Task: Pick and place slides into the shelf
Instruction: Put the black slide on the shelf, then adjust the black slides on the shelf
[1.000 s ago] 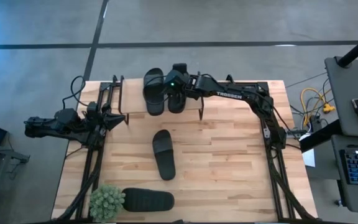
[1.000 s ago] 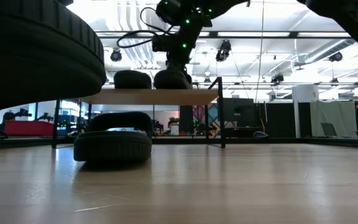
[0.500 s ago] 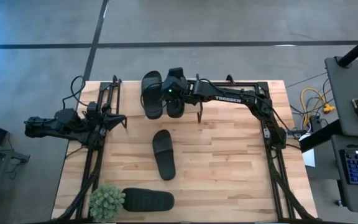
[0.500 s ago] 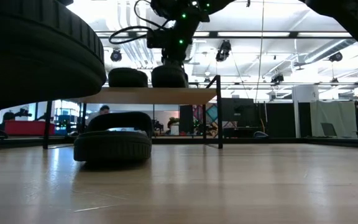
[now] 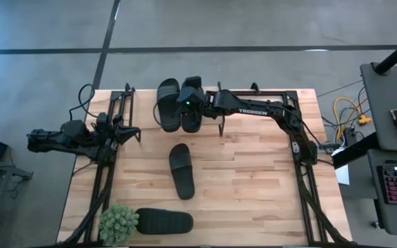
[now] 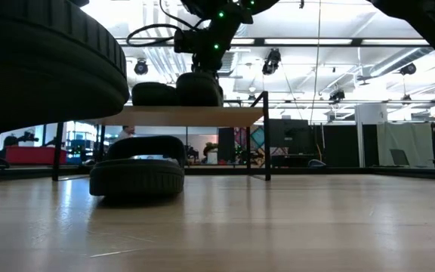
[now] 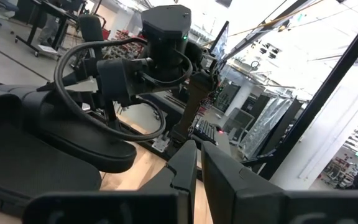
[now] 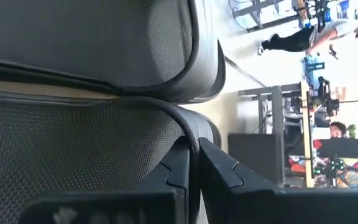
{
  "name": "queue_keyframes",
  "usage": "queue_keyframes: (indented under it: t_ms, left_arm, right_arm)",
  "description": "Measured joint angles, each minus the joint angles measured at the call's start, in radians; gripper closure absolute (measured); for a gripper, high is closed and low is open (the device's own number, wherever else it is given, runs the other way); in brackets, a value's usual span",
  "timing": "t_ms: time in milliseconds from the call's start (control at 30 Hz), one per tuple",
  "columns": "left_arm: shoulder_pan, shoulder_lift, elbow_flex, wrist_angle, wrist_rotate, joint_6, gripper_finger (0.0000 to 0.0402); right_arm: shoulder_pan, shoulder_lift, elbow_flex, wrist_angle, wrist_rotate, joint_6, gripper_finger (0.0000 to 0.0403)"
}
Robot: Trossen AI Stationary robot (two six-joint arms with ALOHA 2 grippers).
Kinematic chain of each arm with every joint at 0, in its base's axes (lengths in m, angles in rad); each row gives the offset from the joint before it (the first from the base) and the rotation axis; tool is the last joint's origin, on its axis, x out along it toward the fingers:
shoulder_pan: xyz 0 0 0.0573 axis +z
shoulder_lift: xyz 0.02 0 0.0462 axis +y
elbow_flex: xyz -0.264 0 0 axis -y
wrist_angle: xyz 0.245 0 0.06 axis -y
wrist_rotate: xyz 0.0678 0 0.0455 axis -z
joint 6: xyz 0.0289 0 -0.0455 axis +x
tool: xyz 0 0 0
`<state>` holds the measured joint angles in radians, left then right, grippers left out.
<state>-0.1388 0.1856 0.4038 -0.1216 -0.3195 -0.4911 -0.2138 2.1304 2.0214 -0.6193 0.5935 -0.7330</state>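
The shelf [image 6: 187,115] stands at the table's far edge, with its light wood board on thin black legs. One black slide [image 5: 169,103] lies on the board. My right gripper [image 5: 188,110] is over the shelf, shut on a second slide [image 6: 198,89] right beside the first. Another slide [image 5: 181,171] lies on its sole at mid-table. Another [image 5: 164,222] lies at the near edge and fills the low view's near left. My left gripper [image 7: 199,168] is shut and empty at the table's left, left of the shelf. My right gripper pinches a thin raised edge of the slide [image 8: 188,134] between its two fingers. In the low view it comes from above. The slide's underside is on the shelf board, and it lies against the other slide [image 8: 92,43].
A small green potted plant [image 5: 119,224] stands at the near left corner, touching the near slide. The black arm frames run along the table's left and right sides. A person shows in the room beyond the table [image 8: 303,40].
My right gripper has moved toward the table's left along the shelf top, still shut on its slide. That slide now lies against the other slide. The shelf and the first slide have shifted slightly toward the left.
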Motion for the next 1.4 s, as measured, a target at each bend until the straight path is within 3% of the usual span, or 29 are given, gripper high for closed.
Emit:
queue_keyframes:
  t_ms: [433, 733, 967, 1100, 1167, 1233, 1333, 1400]
  left_arm:
    - [0.000, 0.000, 0.000, 0.000, 0.000, 0.001, 0.0391]
    - [0.000, 0.000, 0.000, -0.001, 0.001, 0.001, 0.0391]
    - [0.000, -0.001, 0.000, -0.020, 0.001, 0.001, 0.0391]
    - [0.000, -0.002, 0.000, -0.055, 0.001, 0.000, 0.0391]
    - [0.000, -0.002, 0.000, -0.054, 0.002, 0.001, 0.0391]
    - [0.000, -0.003, 0.000, -0.054, 0.001, 0.001, 0.0391]
    - [0.000, -0.004, 0.000, -0.053, 0.001, 0.001, 0.0391]
    - [0.000, -0.004, 0.000, -0.054, 0.001, 0.009, 0.0391]
  right_arm:
    - [0.023, 0.000, 0.008, -0.013, 0.011, 0.027, 0.0307]
    - [0.038, -0.003, 0.038, -0.029, 0.050, 0.055, 0.0296]
    - [0.073, -0.011, 0.092, -0.145, 0.083, 0.267, 0.0295]
    - [0.108, -0.010, 0.147, -0.278, 0.071, 0.534, 0.0294]
    - [0.125, -0.011, 0.186, -0.384, -0.006, 0.717, 0.0294]
    - [0.134, -0.011, 0.214, -0.467, -0.161, 0.891, 0.0295]
    - [0.147, -0.011, 0.224, -0.523, -0.446, 1.029, 0.0301]
    - [0.166, -0.011, 0.205, -0.521, -0.544, 1.074, 0.0306]
